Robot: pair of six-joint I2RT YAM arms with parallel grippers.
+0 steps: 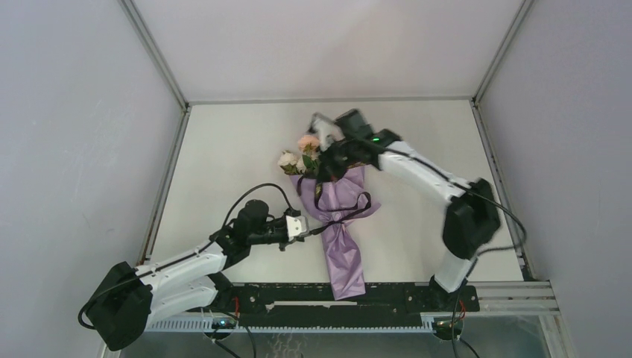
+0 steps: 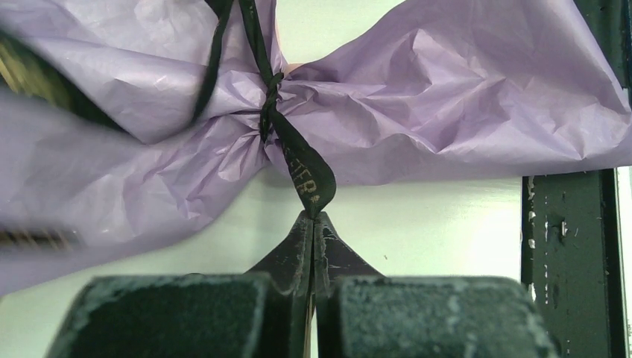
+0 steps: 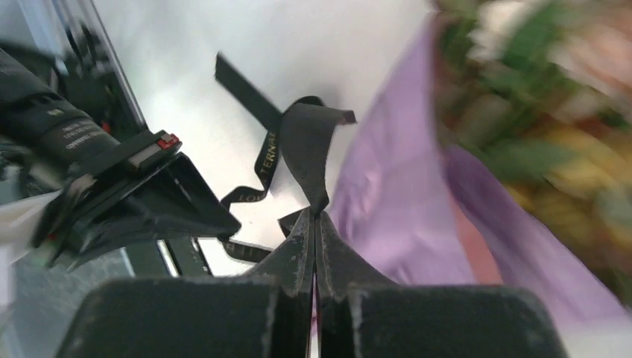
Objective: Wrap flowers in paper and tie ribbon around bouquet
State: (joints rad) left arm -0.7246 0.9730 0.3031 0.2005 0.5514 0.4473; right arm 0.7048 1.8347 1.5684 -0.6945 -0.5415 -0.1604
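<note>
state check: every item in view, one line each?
flowers: lying wrapped, blooms out the paper's far end
paper: wrapped around the flowers, cinched mid-length
ribbon: knotted around the paper, ends pinched
left gripper: shut on ribbon
right gripper: shut on ribbon

Right wrist view: flowers (image 3: 544,89) blurred, blooms indistinct. Left wrist view: paper (image 2: 462,97) cut off at 3 edges, left part smeared; ribbon (image 2: 302,168) lettering only partly legible. Stems hidden inside paper.

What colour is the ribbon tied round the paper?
Black ribbon with faint lettering, clearest in left wrist view.
</note>
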